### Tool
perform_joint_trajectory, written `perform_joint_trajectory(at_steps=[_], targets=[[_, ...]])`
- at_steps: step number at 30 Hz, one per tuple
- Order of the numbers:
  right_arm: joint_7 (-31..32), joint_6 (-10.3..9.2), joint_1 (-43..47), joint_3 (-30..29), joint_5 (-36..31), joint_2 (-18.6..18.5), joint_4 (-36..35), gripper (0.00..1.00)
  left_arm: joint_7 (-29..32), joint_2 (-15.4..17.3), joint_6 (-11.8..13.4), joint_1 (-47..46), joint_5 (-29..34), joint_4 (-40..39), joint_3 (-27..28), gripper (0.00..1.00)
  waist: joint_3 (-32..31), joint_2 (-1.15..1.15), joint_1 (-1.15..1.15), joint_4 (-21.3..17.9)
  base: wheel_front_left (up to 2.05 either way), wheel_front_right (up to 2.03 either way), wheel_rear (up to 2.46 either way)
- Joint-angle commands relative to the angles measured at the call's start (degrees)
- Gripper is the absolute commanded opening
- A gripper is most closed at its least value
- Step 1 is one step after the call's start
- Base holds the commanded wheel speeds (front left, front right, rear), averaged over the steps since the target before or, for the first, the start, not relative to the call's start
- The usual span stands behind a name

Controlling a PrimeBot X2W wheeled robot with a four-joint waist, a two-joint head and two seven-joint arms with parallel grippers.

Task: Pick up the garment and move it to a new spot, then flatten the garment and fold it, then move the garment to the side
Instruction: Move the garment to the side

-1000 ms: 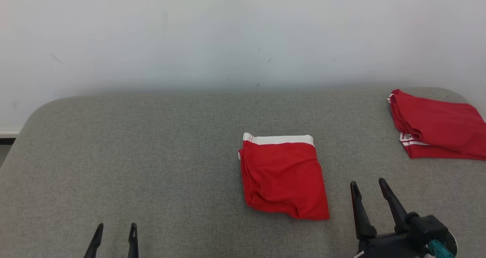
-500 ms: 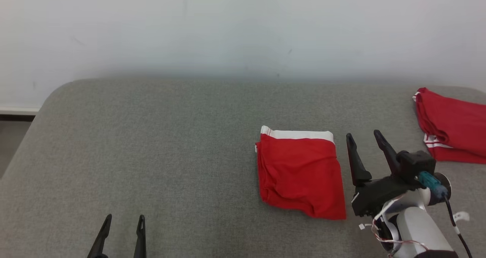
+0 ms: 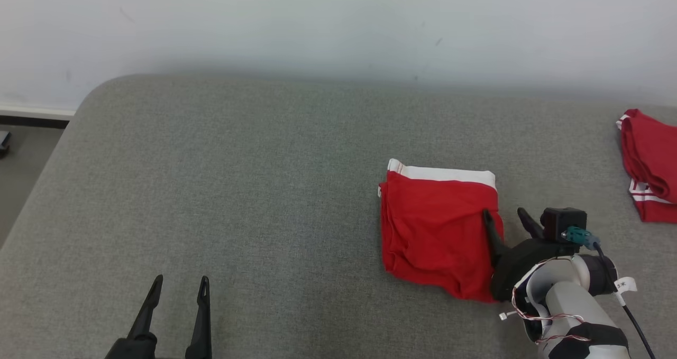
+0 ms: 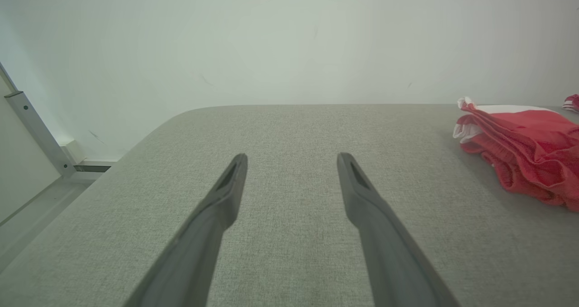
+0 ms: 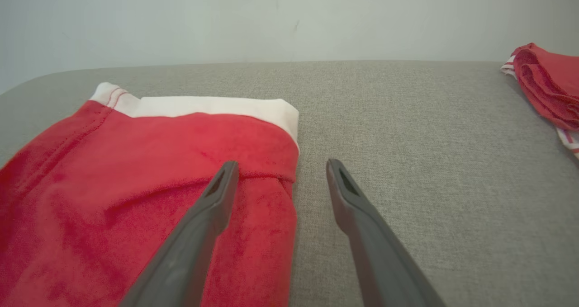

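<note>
The folded red garment [image 3: 436,227] with a white waistband lies on the grey surface, right of centre. My right gripper [image 3: 502,217] stands open at the garment's right edge. In the right wrist view the garment [image 5: 149,185] lies at the left; one finger is over its right edge and the other over bare grey cloth, the gripper [image 5: 278,167] straddling that edge. My left gripper [image 3: 179,285] is open at the lower left, far from the garment, with nothing between its fingers. The left wrist view has the left gripper [image 4: 291,158] over bare surface and the garment [image 4: 520,139] at the far right.
A second folded red garment [image 3: 648,163] lies at the far right edge of the grey padded surface [image 3: 238,179]. A pale wall stands behind. The surface's rounded left corner drops to the floor [image 3: 21,153] at the left.
The head camera has turned, shifting the whole picture. My right gripper has come forward and left from the near right to the garment's right edge, still open. The left gripper stays put.
</note>
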Motion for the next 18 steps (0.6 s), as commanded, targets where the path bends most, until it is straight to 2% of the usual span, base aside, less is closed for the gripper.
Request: perform_joint_trajectory(at_steps=[1, 9, 10, 11, 12, 18], targets=[[-0.06, -0.17, -0.68, 0.41, 0.16, 0.06, 1.65, 1.0, -0.17, -0.09, -0.24, -0.73, -0.27, 0.18, 0.01, 1.0, 0.83, -0.01, -0.01, 0.48, 0.0, 0.0, 0.0], [-0.51, -0.16, -3.16, 2.37, 2.13, 1.73, 11.11, 1.0, -0.17, 0.02, -0.19, -1.92, -0.17, 0.46, 0.15, 1.0, 1.99, -0.01, -0.01, 1.06, 0.0, 0.0, 0.0], [-0.48, -0.16, -3.03, 2.83, 2.48, 2.04, 12.05, 0.83, -0.17, 0.02, -0.14, -1.93, -0.19, 0.46, 0.27, 1.0, 2.05, -0.01, -0.01, 1.07, 0.0, 0.0, 0.0], [-0.39, -0.17, -3.04, 3.22, 2.96, 2.34, 12.86, 0.48, -0.17, 0.01, -0.05, -1.89, -0.23, 0.43, 0.39, 1.0, 2.17, -0.01, -0.01, 1.02, 0.0, 0.0, 0.0], [-0.68, -0.17, -3.23, 3.44, 3.65, 2.53, 13.37, 0.0, -0.17, -0.02, 0.02, -1.92, -0.26, 0.36, 0.45, 1.0, 2.3, -0.01, -0.01, 0.97, 0.0, 0.0, 0.0], [-2.71, -0.19, -6.24, 5.53, 5.09, 0.47, 14.81, 0.0, -0.17, -0.19, 0.56, -1.96, -0.45, -0.16, 1.19, 1.0, 3.21, -0.01, -0.01, 0.06, 0.0, 0.0, 0.0]])
